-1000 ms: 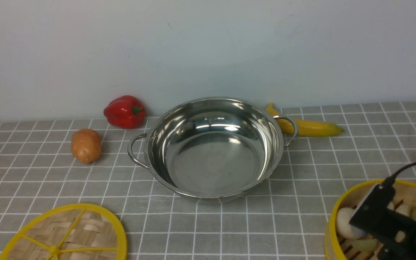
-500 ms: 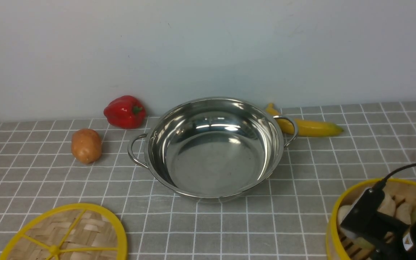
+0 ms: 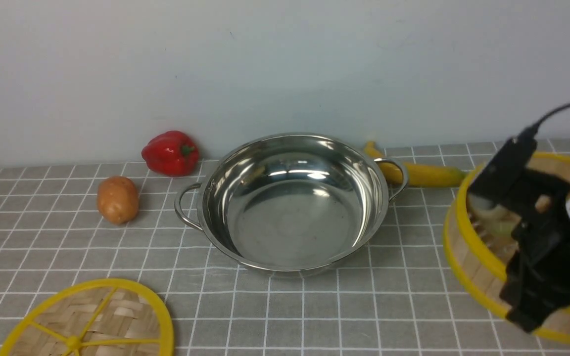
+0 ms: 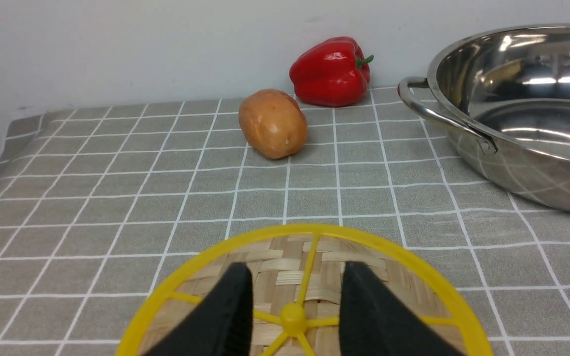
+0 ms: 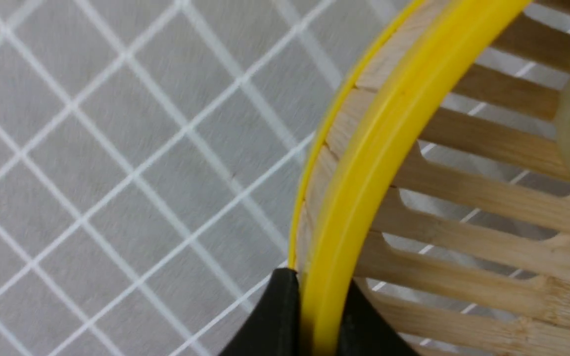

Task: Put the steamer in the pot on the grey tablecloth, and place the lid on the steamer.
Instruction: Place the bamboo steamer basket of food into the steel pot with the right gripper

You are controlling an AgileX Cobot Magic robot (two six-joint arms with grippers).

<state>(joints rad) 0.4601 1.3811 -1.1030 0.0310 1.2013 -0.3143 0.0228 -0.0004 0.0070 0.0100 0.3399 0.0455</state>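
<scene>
The shiny steel pot [image 3: 290, 198] stands empty in the middle of the grey tablecloth [image 3: 413, 296]. To its right the steamer [image 3: 464, 247] hangs tilted above the cloth. My right gripper [image 5: 317, 309] is shut on its yellow rim [image 5: 379, 148], one finger inside and one outside. The black arm hides most of the toy food inside. The lid [image 3: 92, 321] lies flat at the near left. My left gripper [image 4: 295, 269] stands open over the lid [image 4: 413, 267], with the centre knob [image 4: 292, 314] between the fingers [image 4: 230, 311] and clear of them.
A red pepper [image 3: 170, 152] and a potato [image 3: 118, 199] lie left of the pot. A banana [image 3: 426, 173] lies behind its right handle. A pale wall closes off the back of the table.
My right gripper has closed on the steamer's rim and lifted it off the cloth, up and away, tilting it. The left gripper and the lid have not moved.
</scene>
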